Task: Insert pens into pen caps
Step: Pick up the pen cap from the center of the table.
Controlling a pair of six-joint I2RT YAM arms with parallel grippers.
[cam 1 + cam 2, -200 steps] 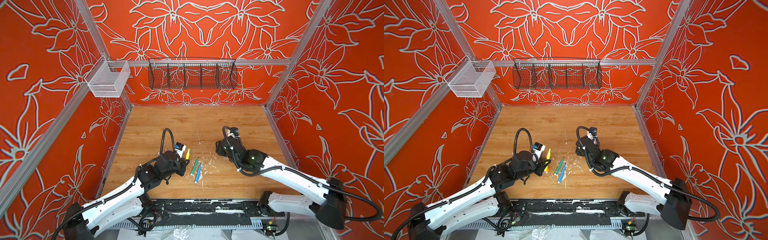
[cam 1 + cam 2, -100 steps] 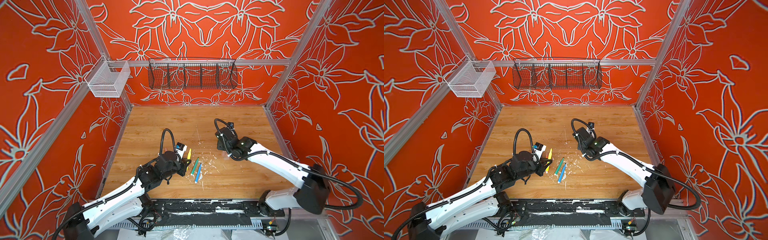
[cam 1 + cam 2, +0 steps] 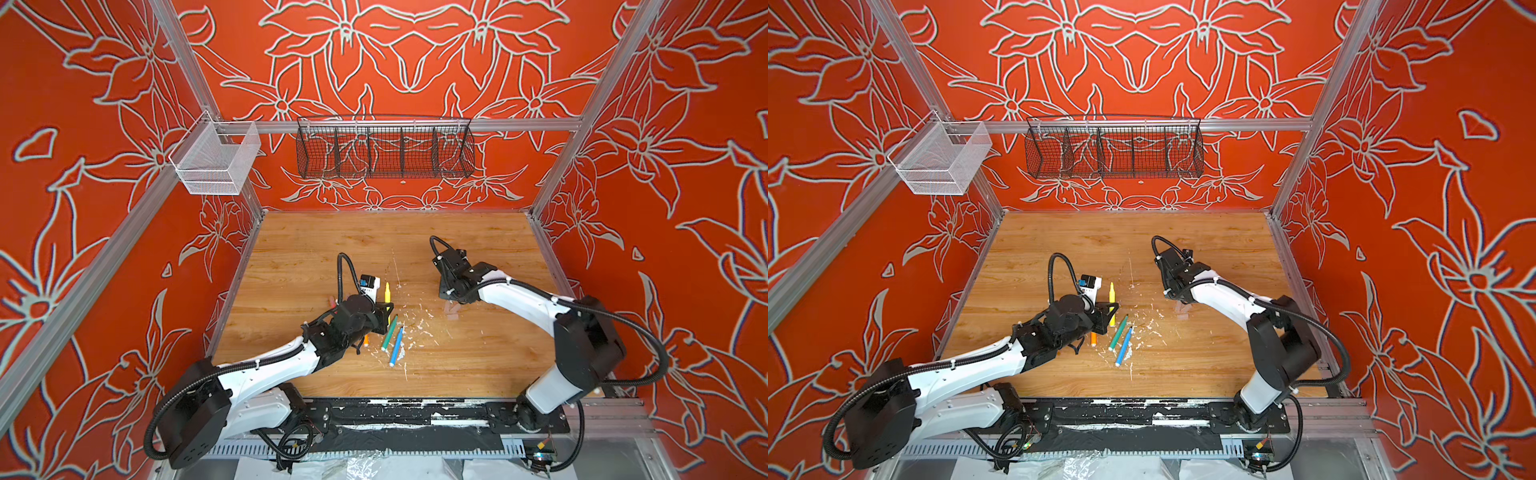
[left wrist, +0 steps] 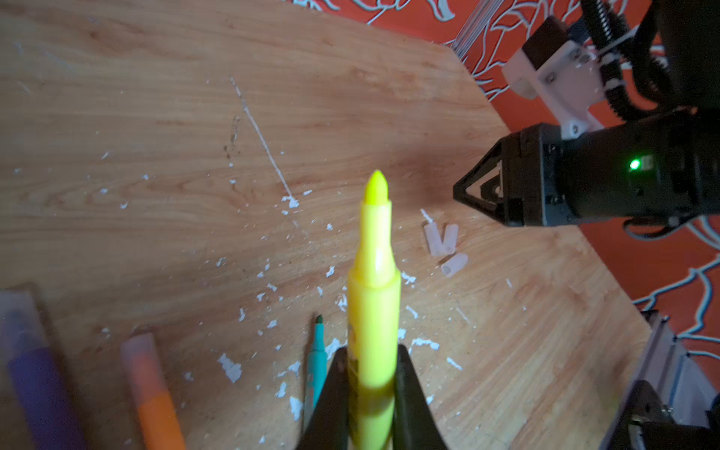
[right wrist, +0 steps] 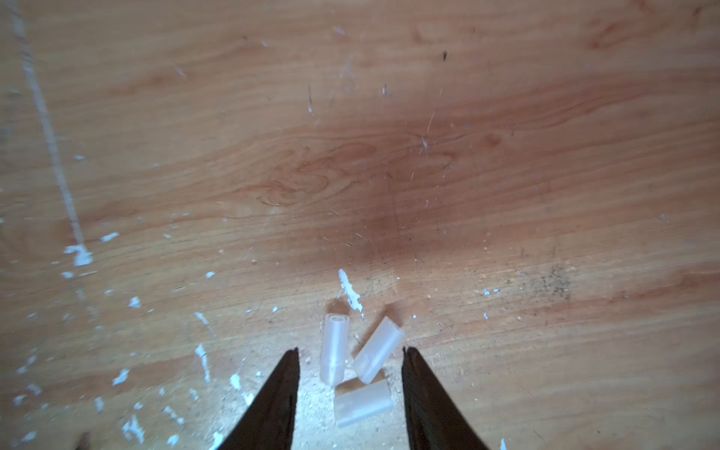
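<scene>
Right wrist: three translucent, colourless pen caps (image 5: 335,346)

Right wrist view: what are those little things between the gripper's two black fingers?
Three clear pen caps lie on the wooden table between the open right gripper's fingers, seen in the right wrist view.

Both top views look steeply down from high over the near edge onto the whole table (image 3: 316,257), the left wrist view low across it toward far right, the right wrist view closely down, both sharing the caps (image 4: 454,265) (image 5: 335,346).
</scene>
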